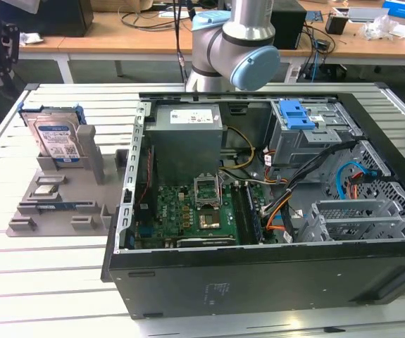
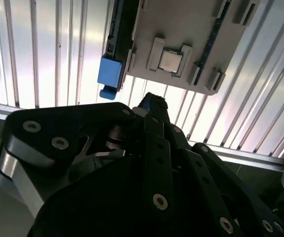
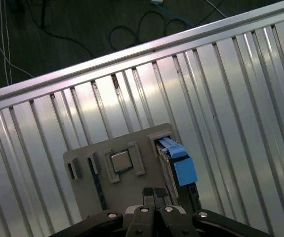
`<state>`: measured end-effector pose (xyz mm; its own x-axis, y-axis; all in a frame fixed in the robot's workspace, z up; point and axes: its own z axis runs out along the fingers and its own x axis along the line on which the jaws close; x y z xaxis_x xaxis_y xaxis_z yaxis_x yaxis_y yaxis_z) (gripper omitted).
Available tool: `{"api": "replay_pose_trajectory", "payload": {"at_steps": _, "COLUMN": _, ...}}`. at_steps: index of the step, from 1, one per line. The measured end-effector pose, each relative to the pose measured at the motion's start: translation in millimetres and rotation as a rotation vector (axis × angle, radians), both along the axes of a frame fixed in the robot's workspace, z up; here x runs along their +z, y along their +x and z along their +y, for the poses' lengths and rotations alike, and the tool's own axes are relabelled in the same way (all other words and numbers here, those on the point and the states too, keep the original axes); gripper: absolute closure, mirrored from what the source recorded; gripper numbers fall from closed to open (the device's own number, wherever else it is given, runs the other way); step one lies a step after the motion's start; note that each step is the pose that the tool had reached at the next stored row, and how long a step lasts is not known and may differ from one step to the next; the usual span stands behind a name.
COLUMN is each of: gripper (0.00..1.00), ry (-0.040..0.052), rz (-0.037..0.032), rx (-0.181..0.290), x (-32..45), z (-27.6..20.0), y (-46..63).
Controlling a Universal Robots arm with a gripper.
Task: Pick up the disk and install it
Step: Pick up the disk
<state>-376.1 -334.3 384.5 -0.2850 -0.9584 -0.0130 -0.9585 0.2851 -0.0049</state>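
Approach step — the black claw (image 3: pixel 154 194), pressed together and empty, hovers over the grey plastic fixture tray (image 3: pixel 85 190) on the slatted metal desk (image 3: pixel 230 98), where the flat silver blue-railed disk (image 1: pixel 56 139) stands upright; grasping it calls for parting and centring.

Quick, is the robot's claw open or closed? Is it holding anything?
Gripper: closed, holding nothing. The disk stands in the gray holder.

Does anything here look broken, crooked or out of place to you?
Nothing stands out. The disk stands upright in the grey holder, and the open computer case lies flat with its cables inside.
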Motion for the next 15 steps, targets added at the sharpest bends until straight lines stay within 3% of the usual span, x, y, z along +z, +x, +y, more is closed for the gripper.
{"api": "replay_pose_trajectory", "payload": {"at_steps": 8, "gripper": 0.89, "ry": 0.0000, "rz": 0.0000, "rx": 0.107, "x": 0.0, "z": 0.0, "y": 0.0}}
{"api": "replay_pose_trajectory", "payload": {"at_steps": 12, "gripper": 0.89, "ry": 0.0000, "rz": 0.0000, "rx": 0.109, "x": 0.0, "z": 0.0, "y": 0.0}}
{"api": "replay_pose_trajectory", "payload": {"at_steps": 15, "gripper": 0.71, "ry": 0.0000, "rz": 0.0000, "rx": 0.110, "x": 0.0, "z": 0.0, "y": 0.0}}
